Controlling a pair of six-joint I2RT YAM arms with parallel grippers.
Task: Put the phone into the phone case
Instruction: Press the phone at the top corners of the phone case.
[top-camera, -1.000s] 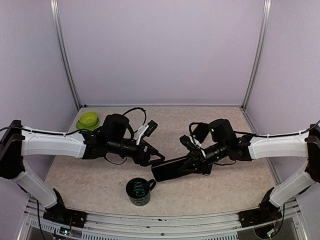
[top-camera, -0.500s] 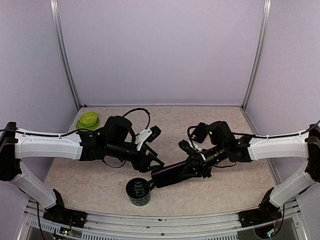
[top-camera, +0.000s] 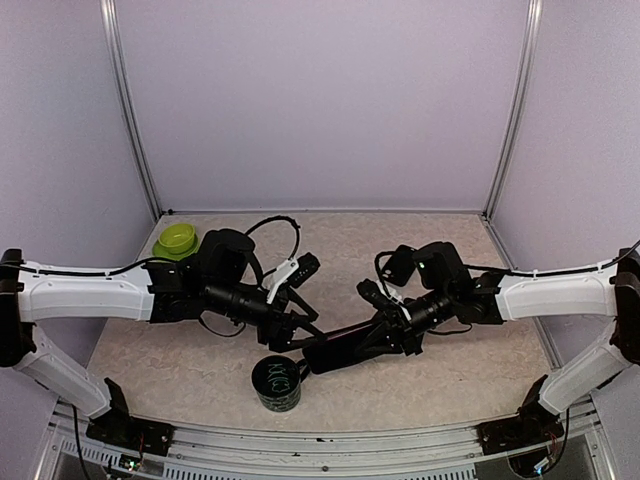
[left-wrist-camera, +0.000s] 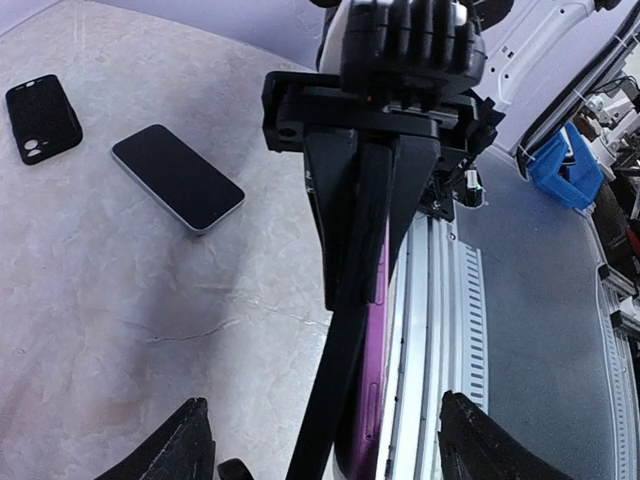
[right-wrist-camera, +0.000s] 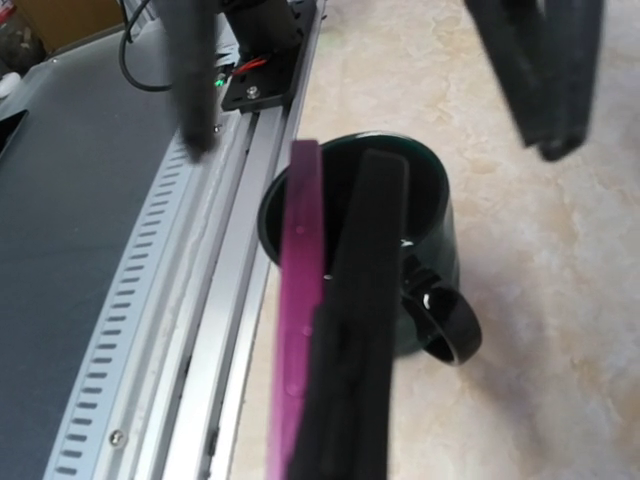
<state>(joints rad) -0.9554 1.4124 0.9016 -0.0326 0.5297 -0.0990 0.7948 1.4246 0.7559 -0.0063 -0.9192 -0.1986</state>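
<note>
My right gripper (top-camera: 388, 334) is shut on a purple phone (left-wrist-camera: 376, 372) and a black phone case (left-wrist-camera: 335, 400) pressed flat together. It holds them edge-on above the table, and they show as one dark slab (top-camera: 340, 352) in the top view. In the right wrist view the phone's purple edge (right-wrist-camera: 298, 300) lies left of the case (right-wrist-camera: 362, 310). My left gripper (top-camera: 303, 335) is open, with its fingertips (left-wrist-camera: 185, 440) on either side of the free end of the pair and not touching it.
A dark green mug (top-camera: 277, 383) stands just below the held phone, near the front rail (top-camera: 320, 440), and shows in the right wrist view (right-wrist-camera: 430, 230). A green bowl (top-camera: 176, 240) sits at the far left. A second phone (left-wrist-camera: 178, 190) and a black case (left-wrist-camera: 43, 118) lie on the table.
My left gripper has moved toward the near edge and now straddles the phone's free end. The right gripper has shifted the phone and case slightly toward the mug.
</note>
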